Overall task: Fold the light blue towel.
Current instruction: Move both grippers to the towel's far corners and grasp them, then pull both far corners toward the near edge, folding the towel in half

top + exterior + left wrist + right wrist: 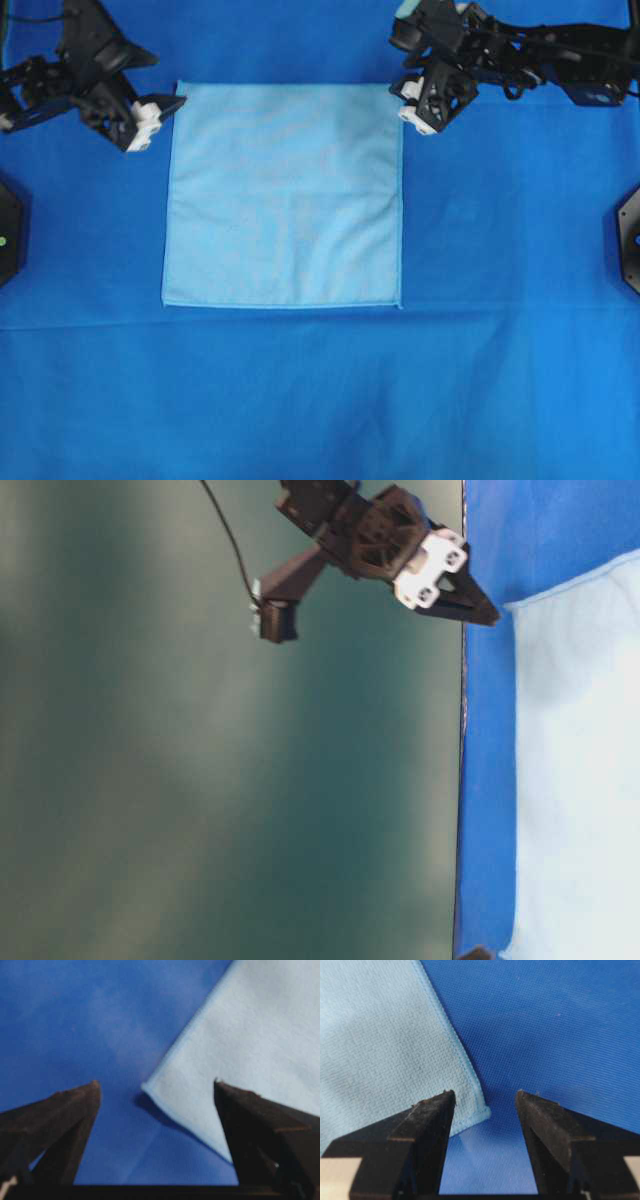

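Two pincers sit at the far corners of the flat light blue towel [283, 195].

The towel lies spread as a square on the deep blue sheet [500, 380] that covers the worktop, its hem straight along all four sides. The left pincer [165, 108] is at the towel's upper-left corner in the overhead view; its wrist view shows the jaws spread wide apart, gripping nothing, with that corner [150, 1087] between them and slightly lifted off the sheet, casting a small shadow. The right pincer [415, 110] is at the upper-right corner; its jaws are also parted and empty, the stitched corner [482, 1110] lying between them, closer to the left finger [427, 1125]. The table-level view shows one pincer [470, 605] poised just above the sheet's edge near a towel corner.
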`<act>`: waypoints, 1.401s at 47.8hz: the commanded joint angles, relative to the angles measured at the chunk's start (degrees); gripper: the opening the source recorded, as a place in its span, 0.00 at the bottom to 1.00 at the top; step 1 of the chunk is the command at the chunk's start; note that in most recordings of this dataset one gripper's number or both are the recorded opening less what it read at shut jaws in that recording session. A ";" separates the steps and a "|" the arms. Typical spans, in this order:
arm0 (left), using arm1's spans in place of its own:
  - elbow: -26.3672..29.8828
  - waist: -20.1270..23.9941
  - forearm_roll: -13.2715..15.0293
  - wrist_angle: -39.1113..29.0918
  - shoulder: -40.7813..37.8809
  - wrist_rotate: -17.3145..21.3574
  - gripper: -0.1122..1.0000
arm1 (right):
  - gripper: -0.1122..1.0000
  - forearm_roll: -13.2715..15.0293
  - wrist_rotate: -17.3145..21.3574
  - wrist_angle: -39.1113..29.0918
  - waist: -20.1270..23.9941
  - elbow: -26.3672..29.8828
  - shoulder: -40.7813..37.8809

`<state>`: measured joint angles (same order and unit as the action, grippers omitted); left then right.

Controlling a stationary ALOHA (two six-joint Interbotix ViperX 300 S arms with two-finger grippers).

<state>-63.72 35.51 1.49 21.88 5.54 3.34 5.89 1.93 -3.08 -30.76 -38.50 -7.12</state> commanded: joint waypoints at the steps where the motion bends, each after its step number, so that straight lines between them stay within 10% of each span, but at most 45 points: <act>1: 1.85 0.88 0.00 1.32 -2.64 0.18 0.88 | 0.61 0.18 0.00 1.41 -0.09 1.32 -0.44; 19: 4.22 2.20 0.00 3.43 -11.69 0.18 0.83 | 0.58 0.18 0.09 3.08 -0.44 1.14 -3.60; 29: 4.31 1.58 0.00 2.37 -11.69 0.26 0.38 | 0.14 0.18 0.09 2.81 -0.44 0.97 -3.52; 36: 4.22 0.44 -0.26 1.41 -11.60 0.35 0.11 | 0.11 0.18 0.09 2.81 -0.44 1.14 -3.52; 67: 3.96 -1.76 -0.26 -7.56 4.39 1.05 0.12 | 0.11 0.18 0.09 -0.97 -0.18 0.97 5.80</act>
<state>-60.03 33.93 1.32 14.15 8.44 3.78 5.98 1.93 -4.04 -30.94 -38.06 -2.99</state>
